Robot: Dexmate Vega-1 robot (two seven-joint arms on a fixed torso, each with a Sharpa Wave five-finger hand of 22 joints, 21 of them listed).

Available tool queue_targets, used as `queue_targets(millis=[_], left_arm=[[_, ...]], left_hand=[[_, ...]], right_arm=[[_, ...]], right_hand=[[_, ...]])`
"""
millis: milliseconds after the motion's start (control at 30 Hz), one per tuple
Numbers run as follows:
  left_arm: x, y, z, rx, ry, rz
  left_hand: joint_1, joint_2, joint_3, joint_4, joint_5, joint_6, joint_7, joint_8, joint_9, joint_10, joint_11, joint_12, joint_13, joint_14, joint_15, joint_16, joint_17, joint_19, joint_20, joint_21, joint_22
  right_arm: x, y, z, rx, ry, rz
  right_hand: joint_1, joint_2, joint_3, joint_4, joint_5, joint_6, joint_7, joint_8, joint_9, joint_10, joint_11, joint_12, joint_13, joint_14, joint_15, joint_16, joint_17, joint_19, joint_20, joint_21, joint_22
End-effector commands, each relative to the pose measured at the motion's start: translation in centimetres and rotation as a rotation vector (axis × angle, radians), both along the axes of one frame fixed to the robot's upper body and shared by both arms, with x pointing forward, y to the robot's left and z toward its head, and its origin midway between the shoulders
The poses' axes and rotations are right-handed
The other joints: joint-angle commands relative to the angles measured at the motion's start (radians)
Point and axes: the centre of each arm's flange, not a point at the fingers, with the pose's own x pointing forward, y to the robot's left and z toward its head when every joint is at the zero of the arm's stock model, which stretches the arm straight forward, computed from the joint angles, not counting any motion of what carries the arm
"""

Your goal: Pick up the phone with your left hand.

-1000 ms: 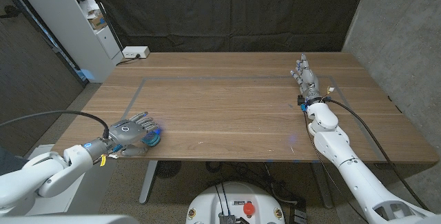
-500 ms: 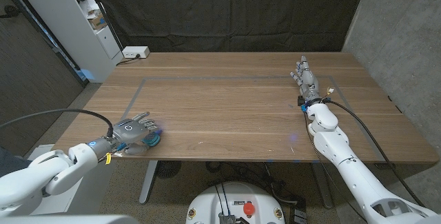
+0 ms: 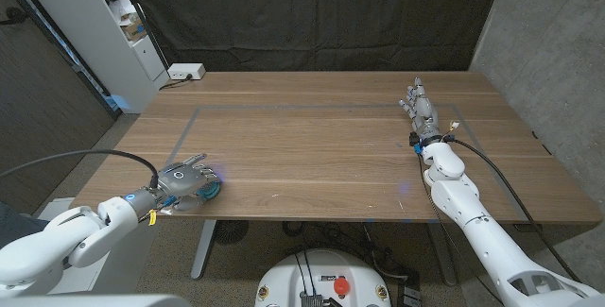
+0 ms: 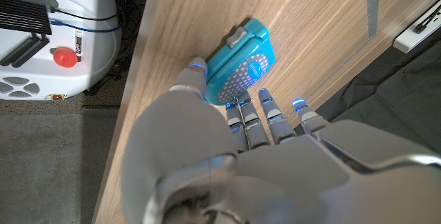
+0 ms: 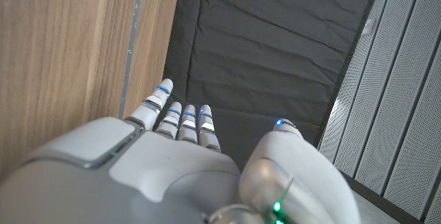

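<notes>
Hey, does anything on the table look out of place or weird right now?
Mildly: the turquoise phone lies skewed, close to the table's front edge by the near-left corner, with the left hand over it. No spill or damage shows.

Left hand over teal phone on wooden table; fingertips touching the phone's near edge.

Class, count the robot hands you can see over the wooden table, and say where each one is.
2. The left hand is at the table's near left edge, over the turquoise phone. The right hand is at the far right.
</notes>
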Motion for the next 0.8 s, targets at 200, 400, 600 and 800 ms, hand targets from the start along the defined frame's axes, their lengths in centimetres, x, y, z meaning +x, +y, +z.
queue_targets(millis=[200, 400, 600, 800], left_arm=[[0.73, 0.22, 0.05, -0.027, -0.023, -0.011], [1.02, 0.26, -0.04, -0.029, -0.017, -0.013], [1.01, 0.39, 0.06, -0.039, -0.021, -0.018], [0.8, 0.35, 0.31, -0.04, -0.029, -0.013]], left_hand=[[0.044, 0.012, -0.009, -0.002, -0.036, 0.143, -0.026, 0.036, 0.002, 0.131, -0.037, 0.035, 0.015, 0.091, -0.059, 0.019, 0.0, 0.073, -0.006, 0.018, 0.001], [0.057, 0.014, -0.012, -0.003, -0.042, 0.185, -0.033, 0.044, 0.003, 0.175, -0.044, 0.044, 0.018, 0.12, -0.067, 0.022, -0.001, 0.091, -0.003, 0.018, 0.001], [0.059, 0.016, -0.014, -0.002, -0.044, 0.199, -0.032, 0.046, 0.003, 0.188, -0.043, 0.046, 0.019, 0.129, -0.064, 0.023, -0.001, 0.098, -0.004, 0.018, 0.001], [0.059, 0.018, -0.016, 0.0, -0.045, 0.202, -0.033, 0.044, 0.003, 0.191, -0.042, 0.045, 0.021, 0.139, -0.063, 0.025, 0.0, 0.102, -0.004, 0.018, 0.001]], right_arm=[[0.25, 0.09, -0.17, 0.005, 0.016, -0.009], [0.32, 0.33, -0.15, 0.006, 0.016, -0.01], [0.31, 0.52, -0.2, 0.01, 0.014, -0.012], [0.12, 0.56, -0.05, 0.01, 0.006, -0.015]], right_hand=[[0.002, 0.009, -0.007, 0.001, 0.008, 0.007, 0.0, 0.002, 0.001, 0.003, 0.0, 0.002, 0.003, 0.009, 0.005, 0.006, 0.002, 0.005, 0.009, -0.004, 0.006], [0.001, 0.009, -0.008, 0.001, 0.008, 0.007, -0.001, 0.002, 0.001, 0.003, -0.001, 0.002, 0.003, 0.01, 0.005, 0.006, 0.002, 0.004, 0.01, -0.004, 0.006], [0.001, 0.009, -0.009, 0.0, 0.008, 0.007, -0.001, 0.002, 0.001, 0.003, 0.0, 0.002, 0.003, 0.009, 0.005, 0.006, 0.003, 0.004, 0.01, -0.004, 0.006], [0.001, 0.01, -0.01, 0.0, 0.009, 0.007, -0.002, 0.002, 0.001, 0.004, -0.001, 0.002, 0.003, 0.009, 0.004, 0.006, 0.003, 0.004, 0.01, -0.004, 0.006]])
